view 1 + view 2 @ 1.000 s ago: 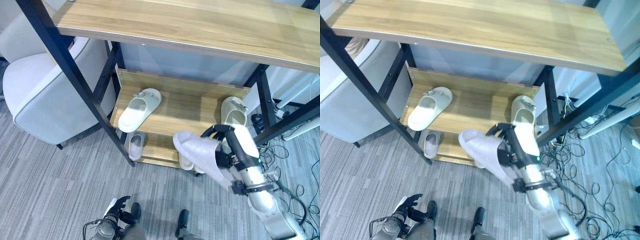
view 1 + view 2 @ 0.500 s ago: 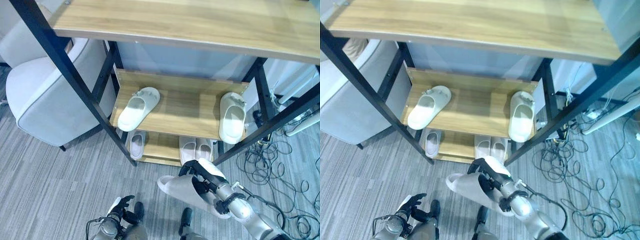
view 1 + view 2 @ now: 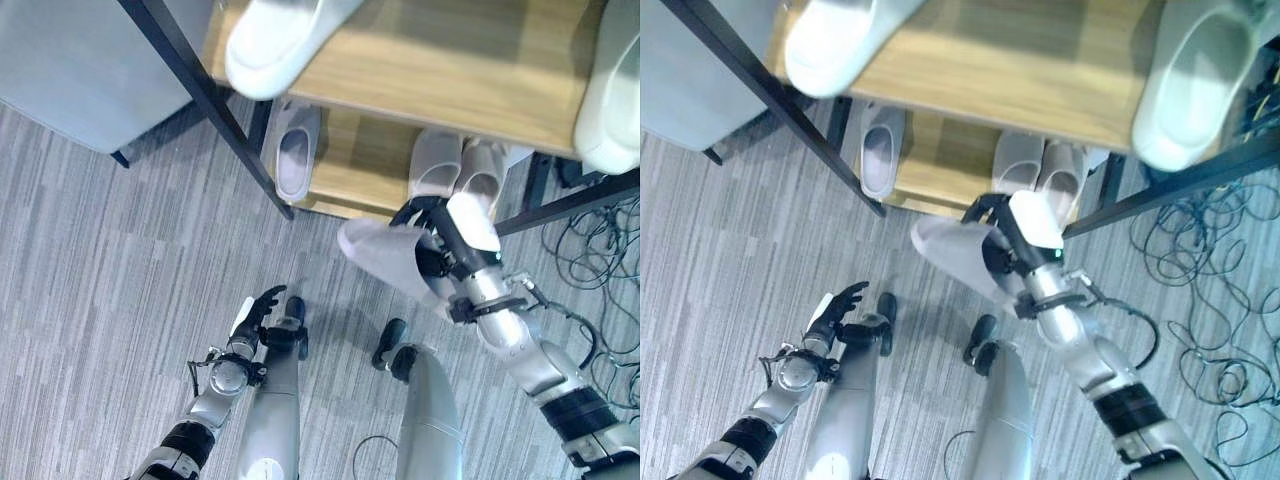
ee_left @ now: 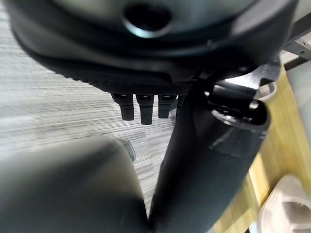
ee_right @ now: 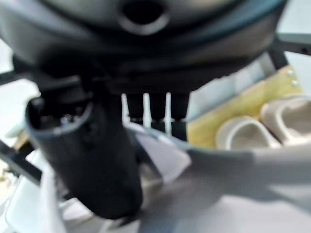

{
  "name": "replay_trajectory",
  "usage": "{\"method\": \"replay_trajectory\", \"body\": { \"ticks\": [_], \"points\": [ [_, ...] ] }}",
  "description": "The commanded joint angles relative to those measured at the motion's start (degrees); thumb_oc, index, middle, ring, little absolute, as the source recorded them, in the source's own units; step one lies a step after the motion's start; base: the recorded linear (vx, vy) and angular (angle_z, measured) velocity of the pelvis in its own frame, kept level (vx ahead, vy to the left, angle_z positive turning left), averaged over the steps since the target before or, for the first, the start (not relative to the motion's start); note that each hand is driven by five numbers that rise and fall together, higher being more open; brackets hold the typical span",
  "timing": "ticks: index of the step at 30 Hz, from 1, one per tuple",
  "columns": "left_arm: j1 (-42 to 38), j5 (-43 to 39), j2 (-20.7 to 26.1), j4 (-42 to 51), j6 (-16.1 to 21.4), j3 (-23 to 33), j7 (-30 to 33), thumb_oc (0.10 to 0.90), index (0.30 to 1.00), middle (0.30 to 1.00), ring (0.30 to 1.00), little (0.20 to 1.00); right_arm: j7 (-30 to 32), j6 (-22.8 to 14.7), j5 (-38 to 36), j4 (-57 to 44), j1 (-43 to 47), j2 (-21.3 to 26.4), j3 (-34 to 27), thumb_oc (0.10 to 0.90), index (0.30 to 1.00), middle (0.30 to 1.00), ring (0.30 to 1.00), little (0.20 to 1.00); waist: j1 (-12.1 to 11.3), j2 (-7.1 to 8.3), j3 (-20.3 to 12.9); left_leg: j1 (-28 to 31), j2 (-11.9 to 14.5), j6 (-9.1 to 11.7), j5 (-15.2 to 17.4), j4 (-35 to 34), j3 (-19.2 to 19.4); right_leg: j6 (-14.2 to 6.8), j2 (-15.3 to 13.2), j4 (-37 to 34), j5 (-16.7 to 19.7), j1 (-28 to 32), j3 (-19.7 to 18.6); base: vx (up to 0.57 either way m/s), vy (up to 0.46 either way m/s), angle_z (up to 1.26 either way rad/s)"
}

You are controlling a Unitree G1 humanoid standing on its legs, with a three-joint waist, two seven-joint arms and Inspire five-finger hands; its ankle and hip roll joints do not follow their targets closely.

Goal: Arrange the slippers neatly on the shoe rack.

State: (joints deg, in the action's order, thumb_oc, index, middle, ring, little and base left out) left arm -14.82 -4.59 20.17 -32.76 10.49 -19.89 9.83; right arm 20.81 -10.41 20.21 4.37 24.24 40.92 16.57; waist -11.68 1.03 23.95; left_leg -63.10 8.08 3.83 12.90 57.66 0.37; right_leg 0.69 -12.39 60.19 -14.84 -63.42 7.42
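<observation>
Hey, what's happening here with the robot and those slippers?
The right hand grips a pale slipper just in front of the shoe rack's lower shelf, where a pair and a single slipper sit. Two more lie on the shelf above. The left hand hangs open and idle.

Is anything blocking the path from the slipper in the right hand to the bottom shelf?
Partly. The right hand grips a grey slipper just in front of the bottom shelf. A pair of slippers sits straight behind it; a single slipper lies further left. The bare wood between them looks free.
</observation>
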Motion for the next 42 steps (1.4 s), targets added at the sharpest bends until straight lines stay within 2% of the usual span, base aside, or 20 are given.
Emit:
{"method": "replay_trajectory", "body": {
  "ticks": [1,3,5,6,7,8,10,11,12,14,15,16,17,18,19,22,25,31,42],
  "points": [
    [2.1,-1.6,-0.3,0.1,0.9,-3.7,2.8,0.8,0.9,0.9,0.9,0.9,6.6,-1.9,1.0,-5.9,4.4,2.2,-3.5,0.4,0.3,0.3,0.3,0.3,-1.0,-1.41,-5.6,-10.4,-1.9,-3.4,2.2,5.6,1.7,0.4,1.8,5.7,-4.4,-4.7,-0.9,0.03,-0.006,0.08],
    [0.3,-3.1,1.3,3.8,1.5,-4.0,3.8,0.8,0.9,0.9,0.9,0.9,8.0,-1.1,0.4,-4.3,8.9,3.5,-4.2,0.4,0.3,0.3,0.3,0.3,-1.2,-1.84,-5.1,-17.3,-1.7,-4.2,5.1,13.5,0.7,1.5,1.3,13.4,-6.6,-10.9,-1.6,0.04,-0.014,0.07],
    [-0.4,-3.7,1.8,4.9,1.5,-4.0,4.0,0.8,0.9,0.9,0.9,0.9,8.5,-0.8,0.1,-3.4,10.8,4.2,-4.2,0.4,0.3,0.3,0.3,0.3,-1.4,-1.88,-5.1,-19.6,-1.5,-4.4,6.0,16.5,0.4,1.8,1.0,16.3,-7.2,-13.1,-1.9,0.06,-0.015,0.06],
    [-1.4,-4.4,2.8,6.3,1.7,-4.1,4.4,0.8,0.9,0.9,0.9,0.9,8.8,-0.5,-0.5,-2.3,13.5,4.7,-3.7,0.4,0.3,0.3,0.3,0.3,-1.5,-1.98,-4.8,-22.3,-1.1,-4.4,7.4,19.2,0.2,2.2,0.6,18.8,-8.7,-15.4,-2.1,0.12,-0.051,0.06],
    [-1.8,-5.5,4.0,8.2,1.9,-3.8,5.1,0.8,0.9,0.9,0.9,0.9,9.2,0.0,-1.1,-1.2,16.3,6.2,-3.9,0.4,0.3,0.3,0.3,0.3,-1.7,-2.0,-4.4,-25.8,-1.1,-4.5,9.0,24.4,-0.2,2.6,0.1,24.1,-9.8,-18.6,-2.5,0.12,-0.048,0.08],
    [-1.8,-5.5,4.1,8.3,1.8,-3.7,5.0,0.8,0.9,0.9,0.9,0.9,9.2,0.0,-1.1,-1.0,16.6,6.2,-3.7,0.4,0.3,0.3,0.3,0.3,-1.6,-1.99,-4.5,-26.3,-1.1,-4.5,9.3,25.0,-0.3,2.6,0.1,24.6,-10.1,-19.1,-2.6,0.12,-0.05,0.1],
    [-2.2,-6.7,5.3,9.9,1.9,-4.0,5.5,0.8,0.9,0.9,0.9,0.9,9.7,0.6,-2.0,0.9,20.9,7.5,-2.4,0.4,0.3,0.3,0.3,0.3,-1.9,-2.02,-2.5,-26.9,-0.6,-4.5,11.4,28.8,0.3,3.2,-0.5,28.6,-11.4,-20.0,-3.6,0.08,-0.047,0.08],
    [-2.8,-8.2,6.4,11.4,1.9,-4.1,6.1,0.8,0.9,0.9,0.9,0.9,10.0,1.5,-2.5,2.4,25.2,8.3,-0.7,0.4,0.3,0.3,0.3,0.3,-2.0,-1.99,0.7,-26.9,0.2,-4.5,13.8,32.8,1.0,3.8,-0.9,33.1,-13.6,-20.6,-5.2,0.06,-0.05,0.04],
    [-3.0,-8.2,6.4,11.4,1.9,-4.0,6.1,0.8,0.9,0.9,0.9,0.9,10.1,1.4,-2.5,2.6,25.6,8.3,-0.5,0.4,0.3,0.3,0.3,0.3,-1.9,-1.93,1.0,-26.9,0.2,-4.5,13.8,32.9,1.1,3.9,-0.9,33.3,-13.6,-20.7,-5.3,0.06,-0.062,0.06],
    [-3.5,-9.4,7.1,12.7,2.0,-4.1,6.7,0.8,0.9,0.9,0.9,0.9,10.8,1.8,-3.0,3.9,29.5,8.8,1.0,0.4,0.3,0.3,0.3,0.3,-1.8,-1.97,4.0,-26.9,0.6,-4.9,15.8,37.4,2.1,4.7,-0.8,38.3,-15.3,-21.6,-6.9,0.04,-0.042,0.14],
    [-3.6,-9.4,7.1,12.7,2.0,-4.0,6.7,0.8,0.9,0.9,0.9,0.9,10.9,1.8,-3.0,4.0,29.7,8.8,1.1,0.4,0.3,0.3,0.3,0.3,-1.7,-1.94,4.1,-26.9,0.6,-4.9,15.8,37.4,2.1,4.7,-0.8,38.4,-15.4,-21.6,-7.0,0.03,-0.049,0.13],
    [-4.2,-10.4,7.6,13.1,2.2,-4.7,7.4,0.8,0.9,0.9,0.9,0.9,11.6,2.2,-3.3,4.7,32.7,8.6,2.6,0.4,0.3,0.3,0.3,0.3,-2.0,-1.9,5.8,-26.9,1.2,-4.9,17.5,39.9,2.3,5.3,-0.7,40.8,-17.0,-22.0,-7.7,0.13,-0.054,0.01],
    [-3.7,-11.7,7.5,13.2,1.8,-5.9,8.5,0.8,0.9,0.9,0.9,0.9,12.3,3.2,-4.1,7.3,37.5,8.4,6.0,0.4,0.3,0.3,0.3,0.3,-2.1,-1.59,5.8,-26.9,1.4,-5.2,20.8,45.0,2.5,6.1,-0.3,46.7,-18.9,-23.6,-9.9,0.13,-0.055,-0.03],
    [-3.6,-11.8,7.4,13.2,1.8,-5.8,8.5,0.8,0.9,0.9,0.9,0.9,12.4,3.2,-4.2,7.6,37.8,8.4,6.3,0.4,0.3,0.3,0.3,0.3,-2.0,-1.55,5.8,-26.9,1.5,-5.2,21.0,45.2,2.5,6.1,-0.3,46.9,-19.1,-23.7,-10.0,0.16,-0.034,0.0],
    [-3.4,-11.9,8.0,13.1,1.7,-6.9,9.0,0.8,0.9,0.9,0.9,0.9,13.0,3.6,-5.0,9.5,41.1,7.7,9.0,0.4,0.3,0.3,0.3,0.3,-2.2,-1.12,5.8,-26.9,1.6,-5.3,22.3,47.8,2.3,6.5,-0.1,50.0,-19.8,-24.3,-10.9,0.05,-0.015,0.08],
    [-3.2,-12.3,8.4,13.6,1.8,-7.2,9.4,0.8,0.9,0.9,0.9,0.9,13.4,4.2,-5.5,11.3,42.9,7.0,10.8,0.4,0.3,0.3,0.3,0.3,-2.0,-0.86,5.8,-26.9,1.9,-5.4,23.6,49.2,2.3,6.6,0.2,51.9,-20.8,-25.0,-11.8,0.05,-0.026,0.1],
    [-2.9,-14.0,9.3,14.0,2.1,-9.2,10.4,0.8,0.9,0.9,0.9,0.9,14.3,5.5,-8.4,18.2,48.6,4.2,16.1,0.4,0.3,0.3,0.3,0.3,-2.3,0.02,5.8,-26.9,2.4,-5.5,26.9,55.6,2.0,7.3,-0.3,57.9,-23.0,-26.5,-13.3,0.05,-0.03,0.02],
    [-1.9,-15.6,10.2,14.7,2.0,-10.6,10.1,0.8,0.9,0.9,0.9,0.9,14.9,6.4,-10.4,24.4,53.2,0.0,20.0,0.4,0.3,0.3,0.3,0.3,-3.2,-0.08,5.8,-26.9,3.0,-5.6,29.6,60.9,0.8,6.8,-1.0,62.0,-24.6,-26.5,-12.9,0.02,0.027,-0.01],
    [-0.6,-17.3,11.5,16.3,1.4,-8.4,9.3,0.8,0.9,0.9,0.9,0.9,13.3,7.0,-13.7,30.2,54.2,-4.1,21.7,0.4,0.3,0.3,0.3,0.3,-3.4,0.54,5.8,-26.9,4.0,-5.3,30.3,64.2,0.6,6.2,-0.8,63.7,-24.6,-26.5,-13.5,0.02,0.023,-0.01]
  ]
}}
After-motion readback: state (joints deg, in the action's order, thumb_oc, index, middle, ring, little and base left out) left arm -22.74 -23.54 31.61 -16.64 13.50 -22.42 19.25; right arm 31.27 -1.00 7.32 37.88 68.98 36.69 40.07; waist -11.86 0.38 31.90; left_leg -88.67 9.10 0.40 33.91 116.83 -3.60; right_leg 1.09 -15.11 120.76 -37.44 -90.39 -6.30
